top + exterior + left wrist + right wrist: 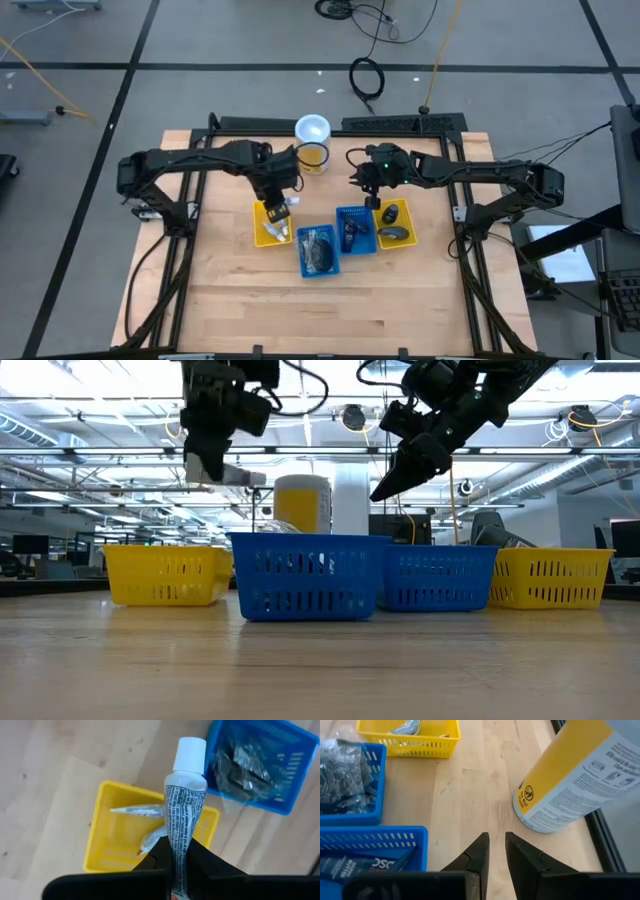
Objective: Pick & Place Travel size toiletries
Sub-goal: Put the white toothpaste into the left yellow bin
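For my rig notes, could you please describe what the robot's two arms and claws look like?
Both arms are dark, almost black, built of jointed segments with black cables running along them. The left claw ends in two flat, dark, wedge-shaped fingers. The right claw has the same tapered black pair, and its wrist carries a small green light. No printed markings are legible on either arm.

Four baskets are sitting in a row on the wooden table [320, 670]: a yellow basket [165, 574], a nearer blue basket [306, 576], a second blue basket [438, 577] and another yellow basket [550, 577]. A yellow canister [302, 503] is standing behind them. The left gripper [212, 468] is hanging above, gripping a white tube [240, 477] lying level. The right gripper [385, 490] is pointing slantwise down to the left, holding nothing
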You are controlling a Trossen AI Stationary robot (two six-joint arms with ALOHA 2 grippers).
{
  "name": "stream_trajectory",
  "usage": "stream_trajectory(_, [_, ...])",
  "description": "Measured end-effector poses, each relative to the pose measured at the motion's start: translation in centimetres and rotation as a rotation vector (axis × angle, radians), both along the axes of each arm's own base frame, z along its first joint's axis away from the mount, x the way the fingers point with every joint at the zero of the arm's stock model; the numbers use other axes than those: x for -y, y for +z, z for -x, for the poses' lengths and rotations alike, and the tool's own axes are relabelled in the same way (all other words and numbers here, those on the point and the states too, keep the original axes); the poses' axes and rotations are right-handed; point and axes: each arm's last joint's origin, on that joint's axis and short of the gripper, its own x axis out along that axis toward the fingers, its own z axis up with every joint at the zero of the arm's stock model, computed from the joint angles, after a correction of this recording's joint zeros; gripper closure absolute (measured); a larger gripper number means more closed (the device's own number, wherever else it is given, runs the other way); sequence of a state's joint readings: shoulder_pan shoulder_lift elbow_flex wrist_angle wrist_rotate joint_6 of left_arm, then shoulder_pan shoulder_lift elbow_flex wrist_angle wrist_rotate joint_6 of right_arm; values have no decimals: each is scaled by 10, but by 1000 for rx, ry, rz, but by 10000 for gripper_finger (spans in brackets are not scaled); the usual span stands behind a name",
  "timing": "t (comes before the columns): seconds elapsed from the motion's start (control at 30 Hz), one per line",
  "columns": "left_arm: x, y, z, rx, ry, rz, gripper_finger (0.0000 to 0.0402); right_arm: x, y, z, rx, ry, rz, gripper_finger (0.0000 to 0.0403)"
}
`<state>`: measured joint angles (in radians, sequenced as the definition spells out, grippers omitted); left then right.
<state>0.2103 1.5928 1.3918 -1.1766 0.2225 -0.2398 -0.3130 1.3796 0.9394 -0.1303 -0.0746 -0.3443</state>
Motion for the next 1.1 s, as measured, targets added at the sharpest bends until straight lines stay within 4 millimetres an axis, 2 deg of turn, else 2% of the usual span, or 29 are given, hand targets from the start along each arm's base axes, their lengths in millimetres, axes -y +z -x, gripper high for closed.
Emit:
stream_trajectory(0.17, [21, -2, 3, -93, 24, -154, 396, 0, 0, 0, -3, 11, 11, 344])
stream_trajectory(0.33, [41, -25, 16, -250, -14, -274, 373, 0, 0, 0, -3, 8, 5, 344])
stream_trajectory(0.47, [44, -42, 23, -304, 7, -306, 366, -2, -1, 0, 9, -61, -94, 344])
stream_trajectory(0.6, [44, -49, 25, -317, 22, -319, 377, -7, -2, -1, 10, -95, -166, 344])
stream_trajectory(0.8, [43, -49, 13, -193, 10, -323, 390, -11, -3, -1, -1, -101, -196, 344])
stream_trajectory(0.9, [44, -49, 11, -168, 8, -294, 373, -12, -3, -1, 1, -111, -210, 344])
stream_trajectory(1.1, [42, -49, 15, -212, 39, -317, 308, -12, -3, -1, 4, -97, -189, 344])
